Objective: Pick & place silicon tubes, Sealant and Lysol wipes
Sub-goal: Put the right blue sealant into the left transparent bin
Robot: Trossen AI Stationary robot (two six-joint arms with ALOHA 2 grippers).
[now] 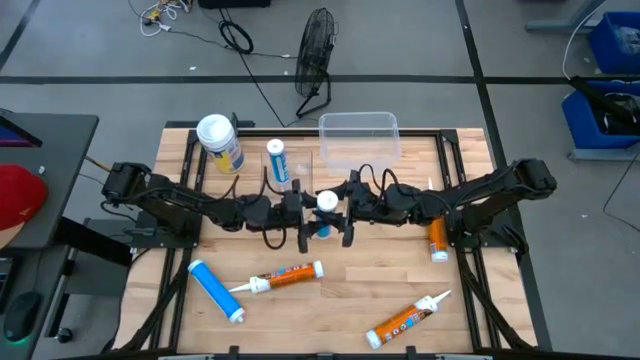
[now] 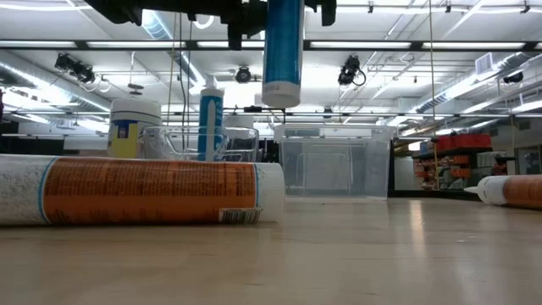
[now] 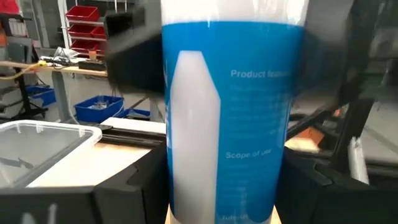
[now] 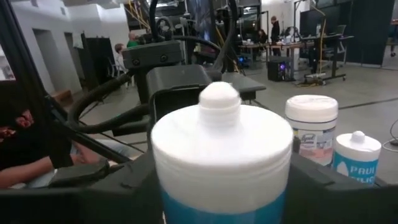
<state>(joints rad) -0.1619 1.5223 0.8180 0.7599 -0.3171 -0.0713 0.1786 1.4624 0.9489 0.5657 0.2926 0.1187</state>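
Note:
A blue silicone tube with a white cap [image 1: 325, 205] hangs upright in mid-air over the table's middle; it also shows in the low view [image 2: 282, 51]. My left gripper [image 1: 304, 218] and my right gripper [image 1: 347, 216] meet at it from either side, and only the left is shut on it. The Lysol wipes canister [image 1: 219, 142] stands upright at the far left, with a second blue tube [image 1: 278, 160] upright beside it. A third blue tube [image 1: 217, 290] lies at the near left. My left gripper pinches the tube's blue body [image 3: 186, 186] between its two fingers, coming level from the table's left side. The tube stands upright in the hold, clear of the table. My right gripper, now opening, has the tube's upper end, just below the white cap [image 4: 221, 155], between its two fingers, coming level from the table's right side. The tube stays upright and its lower end hangs free [image 2: 281, 93].
A clear plastic container [image 1: 358, 135] stands at the far middle. Orange sealant tubes lie on the table at the near middle [image 1: 285, 277], near right [image 1: 405, 320] and right [image 1: 437, 240]. One of them fills the low view's left [image 2: 144, 191].

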